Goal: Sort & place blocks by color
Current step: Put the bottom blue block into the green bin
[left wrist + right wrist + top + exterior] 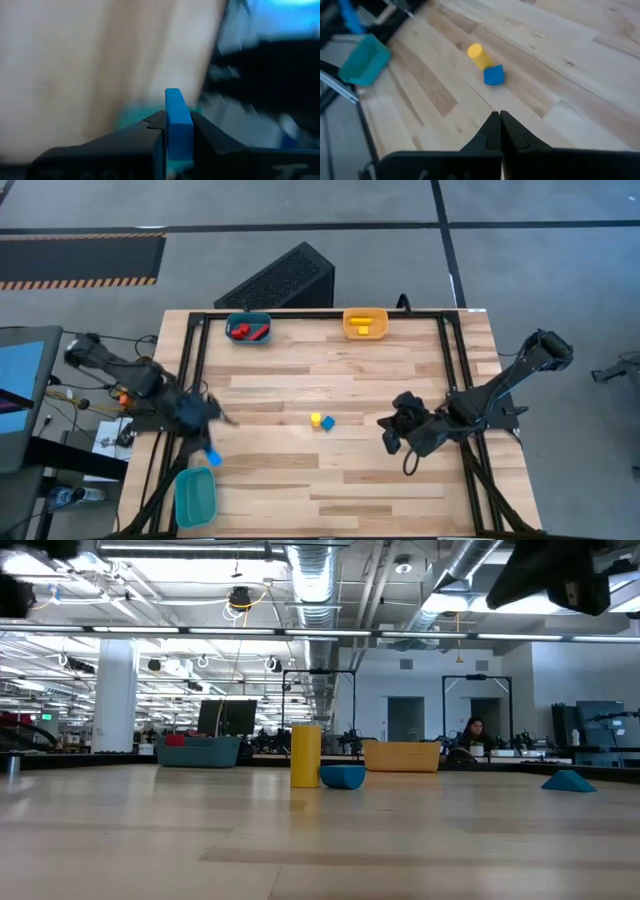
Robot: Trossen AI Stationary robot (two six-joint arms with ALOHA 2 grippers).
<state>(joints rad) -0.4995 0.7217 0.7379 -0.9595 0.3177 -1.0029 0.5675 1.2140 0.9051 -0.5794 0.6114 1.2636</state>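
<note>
Left gripper hangs over the worktop's left edge, just above the teal bin at the front-left corner. Its jaws pinch a blue bar upright between them; in the high view the bar shows as a blue spot between gripper and bin. Left wrist view is motion-blurred; a teal patch sits behind the bar.

Right gripper is over the right-centre of the worktop, jaws pressed together with nothing between them, seen clearly in the right wrist view. It is near but apart from the three loose pieces.

Mid-worktop: a yellow block and a blue block, touching or just about, blue on the right in the high view. Right wrist view shows the yellow one as a short cylinder with the blue one against its end. Low view shows the yellow one standing upright with the blue one at its base.

Back edge: a dark-teal bin holding red blocks, and an orange-yellow bin holding yellow blocks. Exact count in each is hard to tell.

Low view also shows a person seated far off in the room behind.
</note>
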